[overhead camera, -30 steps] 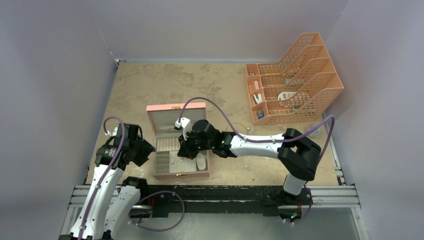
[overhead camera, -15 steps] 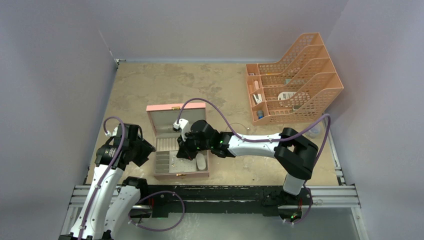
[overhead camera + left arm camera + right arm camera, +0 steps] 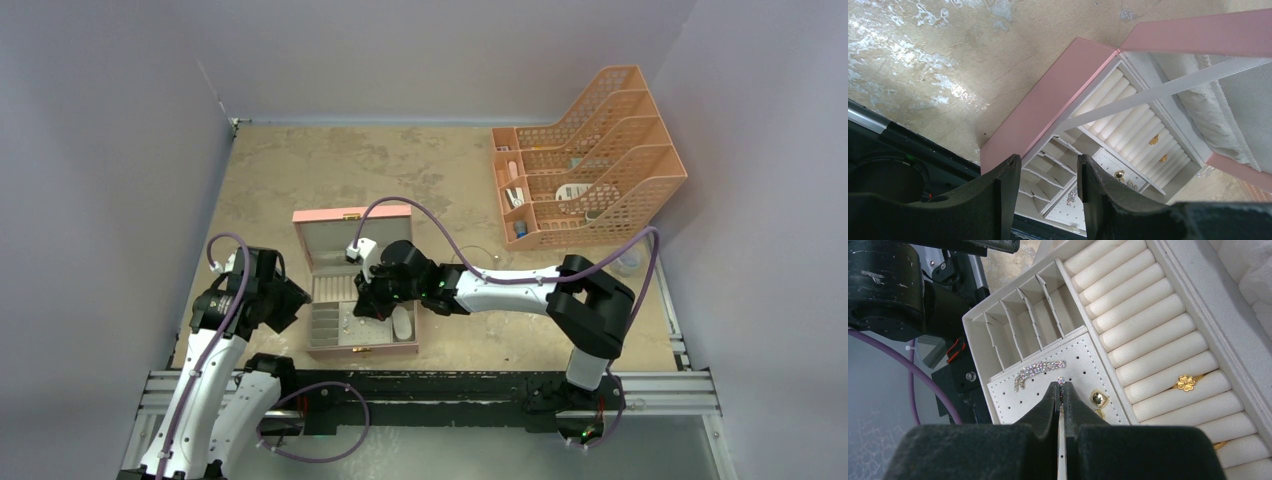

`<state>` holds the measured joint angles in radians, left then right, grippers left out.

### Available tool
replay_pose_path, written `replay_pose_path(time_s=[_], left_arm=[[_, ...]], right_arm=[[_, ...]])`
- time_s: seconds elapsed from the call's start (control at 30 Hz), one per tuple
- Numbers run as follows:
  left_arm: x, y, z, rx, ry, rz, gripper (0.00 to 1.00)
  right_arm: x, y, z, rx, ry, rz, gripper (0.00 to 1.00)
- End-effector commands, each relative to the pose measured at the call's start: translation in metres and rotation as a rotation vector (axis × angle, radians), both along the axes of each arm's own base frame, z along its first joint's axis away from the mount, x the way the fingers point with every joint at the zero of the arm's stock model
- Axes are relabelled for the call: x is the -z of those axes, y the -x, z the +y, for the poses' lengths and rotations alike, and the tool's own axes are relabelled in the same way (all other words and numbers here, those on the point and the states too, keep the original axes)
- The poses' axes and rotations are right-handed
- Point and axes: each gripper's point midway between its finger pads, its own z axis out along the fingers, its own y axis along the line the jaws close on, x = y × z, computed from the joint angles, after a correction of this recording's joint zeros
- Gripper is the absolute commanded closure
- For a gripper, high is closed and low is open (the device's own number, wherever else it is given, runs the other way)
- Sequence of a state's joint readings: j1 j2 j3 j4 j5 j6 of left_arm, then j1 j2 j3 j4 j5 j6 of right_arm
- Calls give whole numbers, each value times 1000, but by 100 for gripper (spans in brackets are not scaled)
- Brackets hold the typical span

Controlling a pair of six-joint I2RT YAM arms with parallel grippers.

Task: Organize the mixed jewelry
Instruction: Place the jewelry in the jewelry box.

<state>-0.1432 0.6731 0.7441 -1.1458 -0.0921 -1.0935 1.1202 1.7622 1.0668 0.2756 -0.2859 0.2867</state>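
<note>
Nearest, at the front left of the counter (image 3: 330,170): left claw (image 3: 1048,172) released, jaws apart with nothing between, poised off the left side of the pink jewelry box (image 3: 1045,107) and not touching it.

Further in, over the open box's front tray: right claw (image 3: 1061,392) clenched tight, tips down at the perforated earring pad (image 3: 1083,357). Tiny sparkling piece (image 3: 1061,381) right at the tips; cannot tell whether pinched or merely lying on the pad. Just beyond the tips, flat on the same pad: silvery crystal bar (image 3: 1040,371). Just right of the tips: gold ball stud (image 3: 1099,399). Past the pad: slotted dividers (image 3: 1023,325). To the right, in the ring rolls (image 3: 1143,315): gold flower ring (image 3: 1186,383) seated between two rolls, another gold piece (image 3: 1219,445) tucked nearer the camera.

Farthest, back right: orange file rack (image 3: 590,165), well apart from the work.

Likely trouble from here:
- Could lose the sparkling piece if the tips part while tilted or off a hole; small enough to skip into a divider slot or off the tray.
- Could knock the gold ball stud or sweep the crystal bar with any sideways drift, both lying so close to the tips.
- Could shove the light box along the counter by pressing down too hard, with nothing bracing it.
</note>
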Motion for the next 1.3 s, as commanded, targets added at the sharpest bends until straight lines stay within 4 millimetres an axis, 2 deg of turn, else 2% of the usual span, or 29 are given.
replay_pose_path(time_s=[0.0, 0.53, 1.0, 1.27], left_arm=[[-10, -8, 1, -23, 5, -42, 55], [-10, -8, 1, -24, 4, -38, 55], [-10, -8, 1, -24, 5, -38, 55], [-10, -8, 1, -24, 5, -38, 55]], right_arm=[[-23, -5, 16, -9, -67, -42, 100], [-20, -9, 18, 5, -57, -45, 100], [-27, -17, 11, 71, -70, -66, 100], [-23, -2, 8, -2, -57, -37, 100]])
